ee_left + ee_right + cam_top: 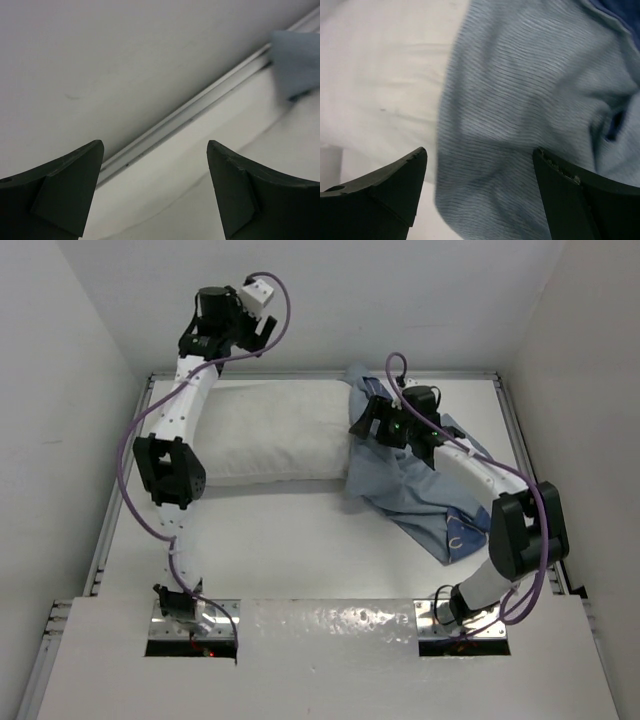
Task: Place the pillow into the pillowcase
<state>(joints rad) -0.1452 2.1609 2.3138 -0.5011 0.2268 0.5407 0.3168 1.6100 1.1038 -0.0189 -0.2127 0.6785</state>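
Finds the pillow (270, 430) lying long axis left to right across the far table (300, 540), with the crumpled pillowcase (425, 495) touching its right end. Has the right gripper (372, 428), spread wide and empty, just above that junction, far nearer than the left gripper (262, 328), equally wide, empty, raised high. No legible writing

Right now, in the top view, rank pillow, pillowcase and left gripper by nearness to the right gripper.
1. Pillowcase, directly under the right gripper.
2. Pillow, just to its left.
3. Left gripper, raised at the back left.
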